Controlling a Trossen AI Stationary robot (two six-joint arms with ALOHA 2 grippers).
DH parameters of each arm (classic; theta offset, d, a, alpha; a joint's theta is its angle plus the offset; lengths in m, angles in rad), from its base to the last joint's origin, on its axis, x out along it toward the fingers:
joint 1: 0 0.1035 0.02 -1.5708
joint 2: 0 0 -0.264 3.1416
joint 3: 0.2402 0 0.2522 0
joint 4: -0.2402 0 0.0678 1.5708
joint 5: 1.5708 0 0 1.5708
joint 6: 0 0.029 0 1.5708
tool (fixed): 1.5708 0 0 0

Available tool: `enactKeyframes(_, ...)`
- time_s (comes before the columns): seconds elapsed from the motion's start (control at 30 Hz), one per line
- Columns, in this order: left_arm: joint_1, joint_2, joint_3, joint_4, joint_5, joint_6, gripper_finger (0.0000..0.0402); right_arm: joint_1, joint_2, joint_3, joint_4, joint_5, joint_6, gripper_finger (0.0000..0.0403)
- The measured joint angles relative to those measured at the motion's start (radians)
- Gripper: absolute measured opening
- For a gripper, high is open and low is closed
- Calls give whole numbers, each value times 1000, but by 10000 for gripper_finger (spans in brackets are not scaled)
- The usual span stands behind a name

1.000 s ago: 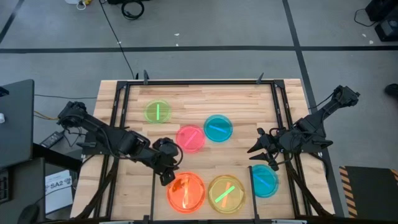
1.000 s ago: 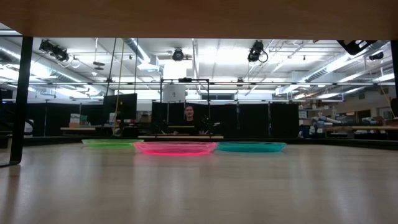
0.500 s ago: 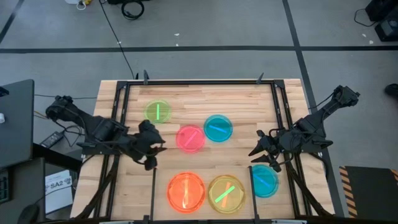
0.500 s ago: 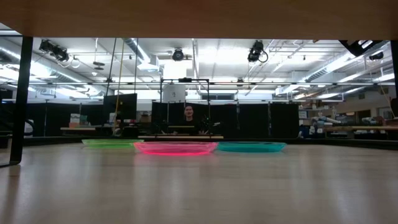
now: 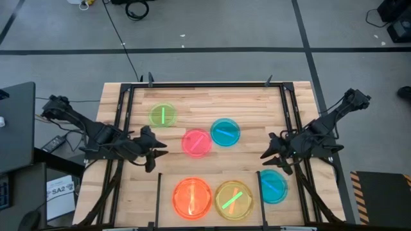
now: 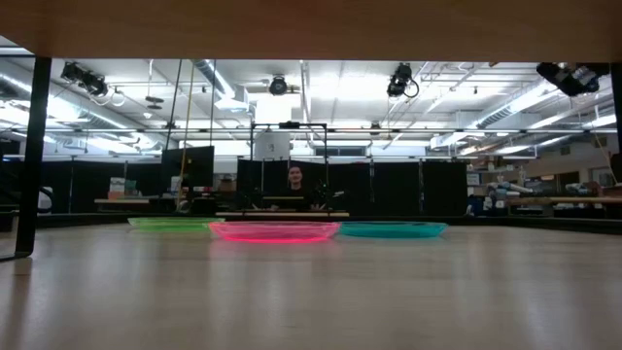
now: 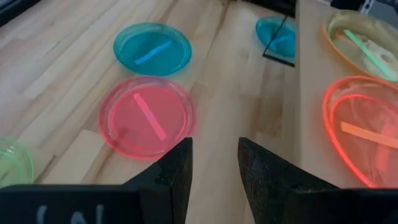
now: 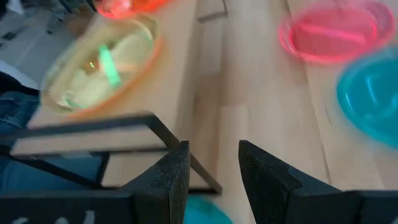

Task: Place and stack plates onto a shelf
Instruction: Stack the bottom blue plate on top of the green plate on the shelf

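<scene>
Facing pink plate [image 7: 148,118], empty fingers [image 7: 214,163]

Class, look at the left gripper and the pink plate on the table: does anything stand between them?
Nothing visible does. The left gripper is beside the pink plate, with only bare table between them. The green plate and blue plate lie off that line.
</scene>
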Motion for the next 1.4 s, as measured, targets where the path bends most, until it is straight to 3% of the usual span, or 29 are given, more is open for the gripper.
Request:
enactKeyframes(0.13,1,-27,-56,75,-13,-1,135,0,-24,0,-122,0,94,144)
enactKeyframes(0.47,1,-26,-61,137,-13,0,135,0,-21,-1,-303,-57,256,144)
enactKeyframes(1.0,1,-25,-61,139,-12,-1,135,1,-16,-306,69,-192,307,144)
enactKeyframes(1.4,1,-25,-61,141,-12,-2,135,1,-10,-370,129,-203,304,144)
